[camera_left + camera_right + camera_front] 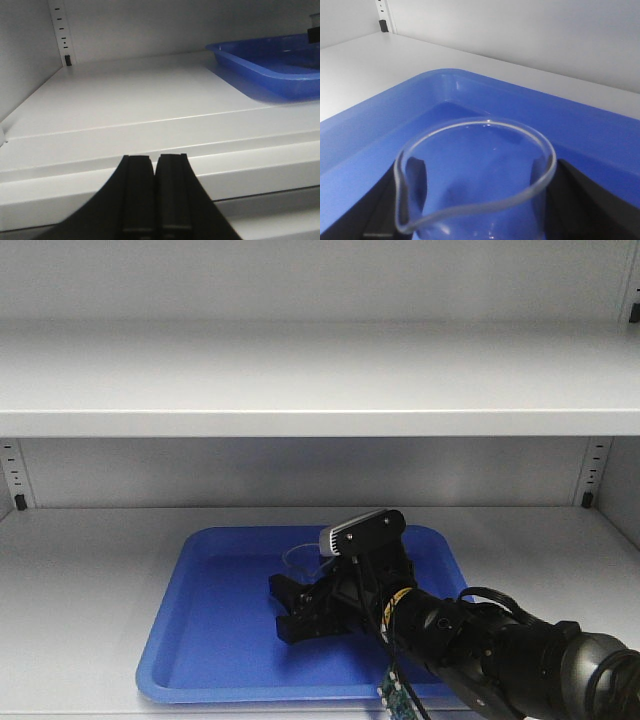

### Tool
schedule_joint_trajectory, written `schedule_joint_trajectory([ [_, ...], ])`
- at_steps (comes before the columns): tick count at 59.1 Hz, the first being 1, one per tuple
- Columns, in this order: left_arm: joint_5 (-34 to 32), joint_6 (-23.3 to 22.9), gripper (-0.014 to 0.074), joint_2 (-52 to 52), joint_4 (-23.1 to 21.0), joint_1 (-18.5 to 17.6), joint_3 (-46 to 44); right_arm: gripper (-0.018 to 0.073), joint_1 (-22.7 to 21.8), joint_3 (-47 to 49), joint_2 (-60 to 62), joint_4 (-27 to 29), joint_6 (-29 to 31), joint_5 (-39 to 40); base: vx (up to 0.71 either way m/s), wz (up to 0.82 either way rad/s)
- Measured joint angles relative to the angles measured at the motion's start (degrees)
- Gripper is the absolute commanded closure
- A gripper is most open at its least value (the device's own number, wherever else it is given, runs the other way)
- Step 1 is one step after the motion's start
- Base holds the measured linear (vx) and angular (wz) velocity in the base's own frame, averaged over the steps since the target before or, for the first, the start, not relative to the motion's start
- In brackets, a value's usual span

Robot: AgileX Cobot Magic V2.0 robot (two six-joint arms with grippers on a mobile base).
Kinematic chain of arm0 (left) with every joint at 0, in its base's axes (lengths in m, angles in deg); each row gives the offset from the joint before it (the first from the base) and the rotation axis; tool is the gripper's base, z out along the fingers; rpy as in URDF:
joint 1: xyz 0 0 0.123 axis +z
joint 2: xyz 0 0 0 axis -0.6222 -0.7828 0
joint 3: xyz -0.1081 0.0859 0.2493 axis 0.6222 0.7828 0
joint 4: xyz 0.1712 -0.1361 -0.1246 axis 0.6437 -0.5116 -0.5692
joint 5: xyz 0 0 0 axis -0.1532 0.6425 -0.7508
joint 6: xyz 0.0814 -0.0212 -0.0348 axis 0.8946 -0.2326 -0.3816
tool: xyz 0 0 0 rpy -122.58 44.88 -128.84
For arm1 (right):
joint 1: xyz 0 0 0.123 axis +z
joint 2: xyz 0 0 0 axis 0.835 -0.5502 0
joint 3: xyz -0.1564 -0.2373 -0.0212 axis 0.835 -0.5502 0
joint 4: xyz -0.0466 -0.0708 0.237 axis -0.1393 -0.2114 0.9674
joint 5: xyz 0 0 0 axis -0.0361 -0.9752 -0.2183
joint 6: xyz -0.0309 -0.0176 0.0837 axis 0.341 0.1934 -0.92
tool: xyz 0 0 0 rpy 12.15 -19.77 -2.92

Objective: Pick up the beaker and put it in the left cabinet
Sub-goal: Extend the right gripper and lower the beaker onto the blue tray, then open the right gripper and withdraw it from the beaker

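Right hand [300,608] grips the beaker [475,170] over the blue tray [200,620] in the left cabinet [300,380]; you release next, gently; left hand [155,195] clenched, idle.

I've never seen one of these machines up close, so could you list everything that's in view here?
Cabinet: one, pale grey-white, flat shelves filling the view, peg-hole strips in the back corners.
Tray: one, blue, on the lower shelf.
Beaker: one, clear glass with a pour spout, upright over the tray, between the right gripper's fingers.
Right gripper: one, black, over the tray, closed around the beaker, with a grey camera on top.
Left gripper: one, black, closed and holding nothing, at the shelf's front edge left of the tray.
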Motion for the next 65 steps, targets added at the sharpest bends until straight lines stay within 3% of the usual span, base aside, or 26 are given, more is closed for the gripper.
schedule_joint_trajectory([
  [19,0.0,0.0,0.0604,0.0,0.0,0.0,0.0,-0.0019,0.0,0.0,0.0,0.0,0.0,0.0,0.00,0.00],
  [28,0.0,0.0,0.0604,0.0,0.0,0.0,0.0,-0.0120,0.0,0.0,0.0,0.0,0.0,0.0,0.00,0.00],
  [52,0.0,0.0,0.0604,0.0,0.0,0.0,0.0,-0.0073,0.0,0.0,3.5,0.0,0.8,4.9,0.00,0.00],
  [60,0.0,0.0,0.0604,0.0,0.0,0.0,0.0,0.0003,0.0,0.0,6.3,0.0,1.1,4.9,0.00,0.00],
  [65,0.0,0.0,0.0604,0.0,0.0,0.0,0.0,0.0104,0.0,0.0,7.9,0.0,1.1,3.9,0.00,0.00],
])
